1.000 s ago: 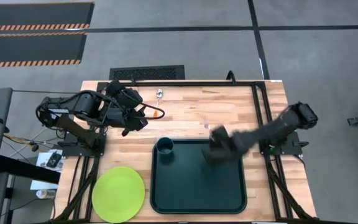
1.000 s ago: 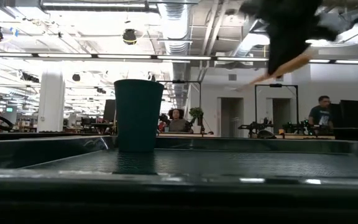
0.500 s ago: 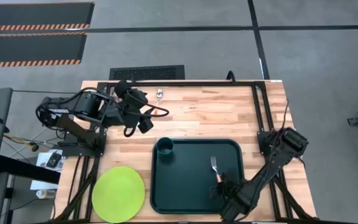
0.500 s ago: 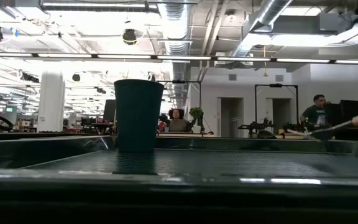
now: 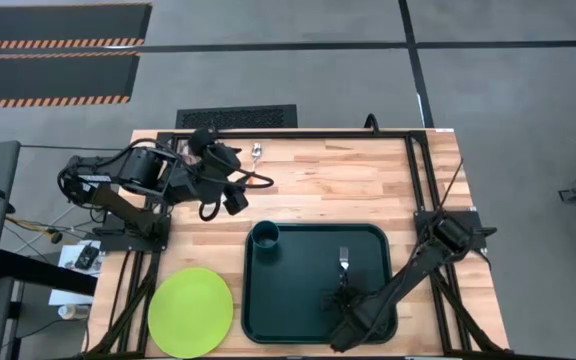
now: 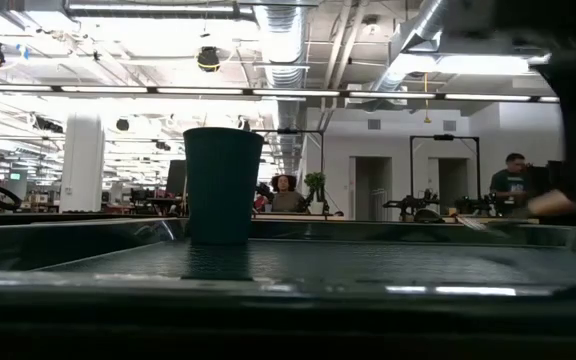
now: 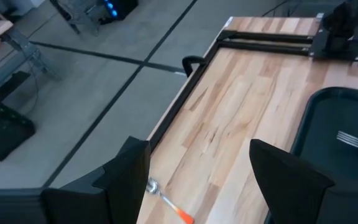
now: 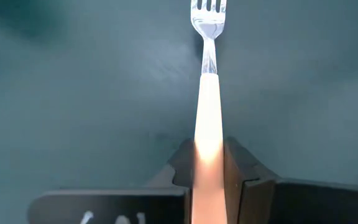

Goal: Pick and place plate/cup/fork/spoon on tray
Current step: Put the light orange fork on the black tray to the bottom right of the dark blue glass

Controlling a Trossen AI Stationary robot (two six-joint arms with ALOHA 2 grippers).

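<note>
The dark green tray (image 5: pixel 298 300) lies at the table's near middle. The teal cup (image 5: pixel 264 236) stands upright in its far left corner and also shows in the low view (image 6: pixel 223 185). The fork (image 5: pixel 345 263) is low over the tray's right half, tines toward the far edge, with my right gripper (image 5: pixel 344 298) shut on its handle. The lime-green plate (image 5: pixel 190 312) lies flat on the table left of the tray. The spoon (image 7: pixel 165 199) lies on the table by the far edge. My left gripper (image 7: pixel 197 162) is open above it, touching nothing. My right gripper pinches the fork's orange handle (image 8: pixel 209 134) between its two fingers (image 8: pixel 238 168), at the handle's free end. The fingers come from the table's near side and lie along the fork. The tines (image 6: pixel 468 222) point away, low over the tray.
A black frame rail (image 5: pixel 418 180) runs along the table's right side and another along the far edge (image 7: pixel 185 99). Bare wood (image 5: pixel 338 180) lies between the tray and the far edge. People stand in the room far behind the table (image 6: pixel 513 180).
My right gripper has swung from high above the tray's middle toward the table's near edge and gone down. It has brought the fork from up in the air to low over the tray's right half. My left gripper has shifted slightly toward the table's middle.
</note>
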